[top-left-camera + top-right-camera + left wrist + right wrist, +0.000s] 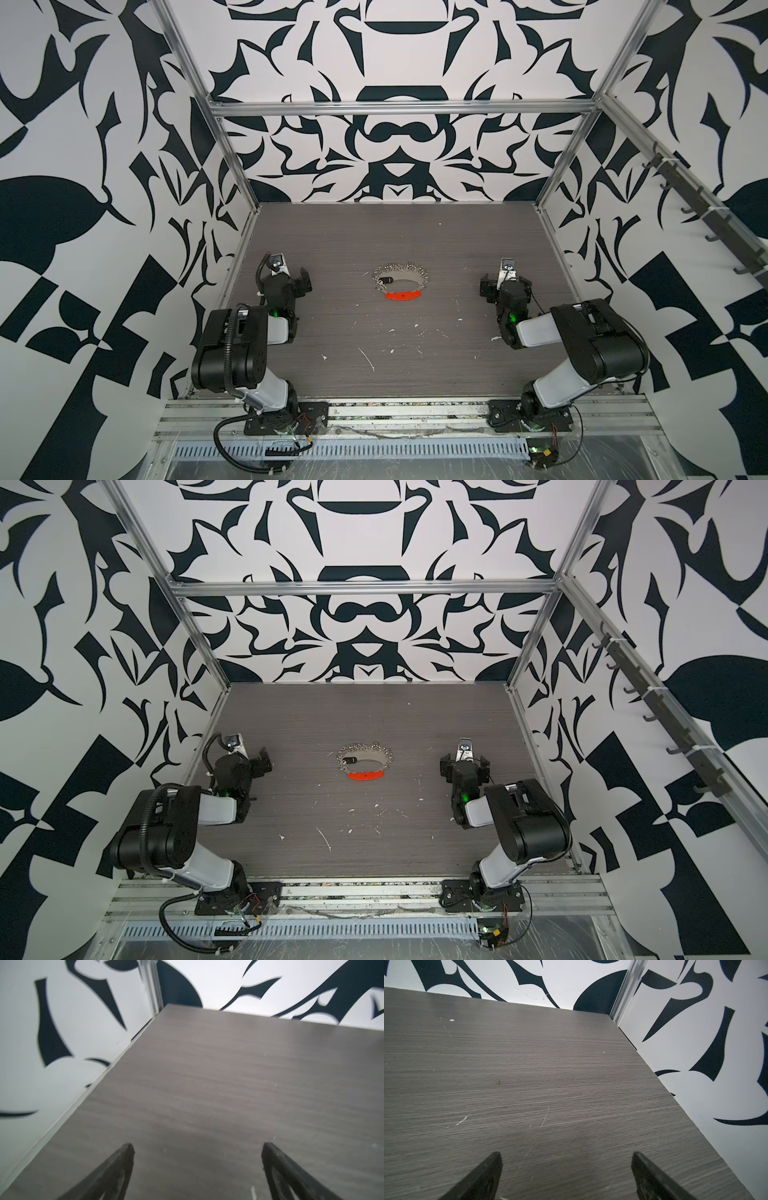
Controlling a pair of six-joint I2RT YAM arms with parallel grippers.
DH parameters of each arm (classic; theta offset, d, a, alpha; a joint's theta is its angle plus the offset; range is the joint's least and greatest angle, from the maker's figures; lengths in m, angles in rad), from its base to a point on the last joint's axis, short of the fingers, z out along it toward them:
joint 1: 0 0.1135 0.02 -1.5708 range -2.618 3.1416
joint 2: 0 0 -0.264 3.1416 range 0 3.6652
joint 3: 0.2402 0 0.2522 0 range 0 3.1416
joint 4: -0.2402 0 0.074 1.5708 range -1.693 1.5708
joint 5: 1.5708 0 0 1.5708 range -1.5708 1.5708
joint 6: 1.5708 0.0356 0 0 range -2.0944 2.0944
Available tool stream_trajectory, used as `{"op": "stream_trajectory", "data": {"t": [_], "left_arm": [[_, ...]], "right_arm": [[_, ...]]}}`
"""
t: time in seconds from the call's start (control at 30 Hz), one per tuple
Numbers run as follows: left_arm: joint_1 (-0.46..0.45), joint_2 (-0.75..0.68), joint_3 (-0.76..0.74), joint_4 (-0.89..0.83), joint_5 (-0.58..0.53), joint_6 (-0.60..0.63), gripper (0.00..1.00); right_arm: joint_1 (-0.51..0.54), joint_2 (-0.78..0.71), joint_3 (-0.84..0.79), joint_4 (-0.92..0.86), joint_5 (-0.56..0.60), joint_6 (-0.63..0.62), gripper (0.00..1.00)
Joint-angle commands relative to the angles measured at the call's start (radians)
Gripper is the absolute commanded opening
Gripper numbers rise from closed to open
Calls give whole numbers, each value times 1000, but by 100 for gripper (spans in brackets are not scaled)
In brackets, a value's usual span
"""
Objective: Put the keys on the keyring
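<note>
Barely distinct: keys (387, 279) against keyring (402, 295).

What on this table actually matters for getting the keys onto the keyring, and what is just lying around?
For the job: keys, the small black tag; keyring; left hand and right hand, both open and empty.
Just lying about: white flecks on the table; hook rail on the side wall.

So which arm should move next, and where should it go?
Probably the left gripper should reach toward the black key tag: both it and the right gripper sit open and empty, and the tag lies at the keyring's left part, closer to the left gripper.
</note>
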Motion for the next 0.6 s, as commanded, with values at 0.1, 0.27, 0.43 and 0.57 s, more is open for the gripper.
{"op": "stream_trajectory", "data": {"t": [0.1,0.27,0.43,0.57], "left_arm": [[5,-11,8,-58,55,-17,100],[4,-6,8,-49,58,-14,100],[4,-6,8,-50,58,-13,100],[4,-7,8,-50,60,-13,99]], "right_arm": [[0,-6,27,21,-4,0,100],[0,-6,27,22,-4,0,100],[-2,-5,39,-2,-14,11,100],[-7,-11,31,8,-22,10,100]]}}
